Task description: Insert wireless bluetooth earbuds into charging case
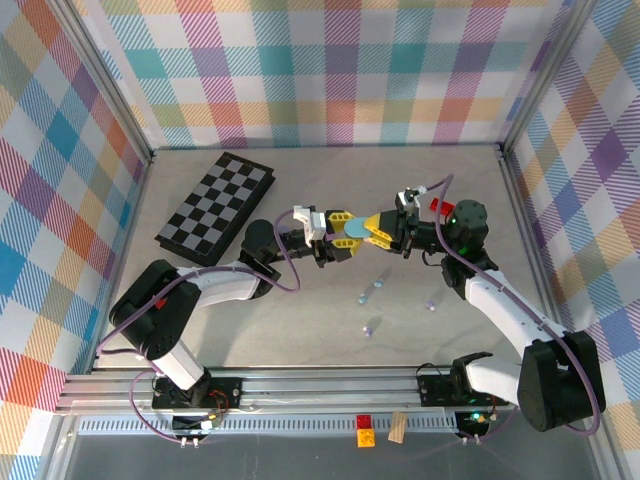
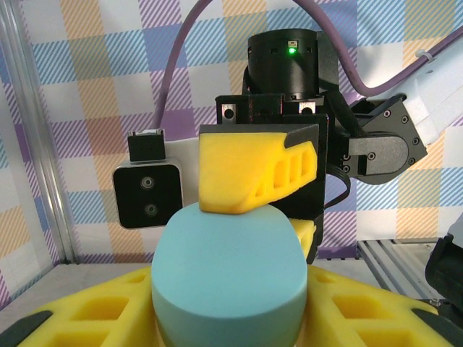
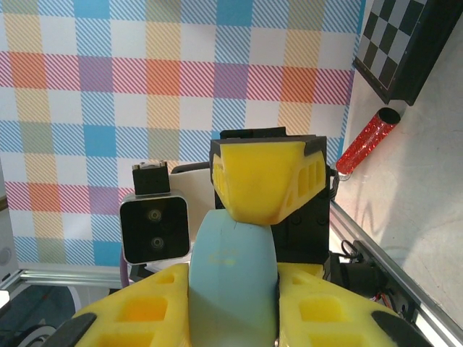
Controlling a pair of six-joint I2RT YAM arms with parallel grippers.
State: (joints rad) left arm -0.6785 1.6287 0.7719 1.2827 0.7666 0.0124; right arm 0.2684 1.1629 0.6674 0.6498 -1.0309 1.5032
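The workspace is enclosed on three sides by walls covered in a pastel plaid print, joined at the corners by bare metal posts. The table is a pale, matte grey-beige surface, and it is bordered at the near edge by an aluminium rail to which both arm bases are bolted. A folded black-and-grey chessboard is laid at an angle in the far left part of the table. A red glitter tube is seen lying near the far right wall. In front of the rail, a small red and yellow block and a wooden block are set side by side.

Above the middle of the table, a light-blue charging case is held in the air between the two arms. The left gripper is part open around it from the left, its yellow fingers at both flanks of the case in the left wrist view. The right gripper is clamped on the same case from the opposite side, one yellow finger being seen on top of it.

The earbuds are scattered on the bare table below and nearer the front than the case, apart from it and from both grippers; their colours are too faint to be told with certainty.
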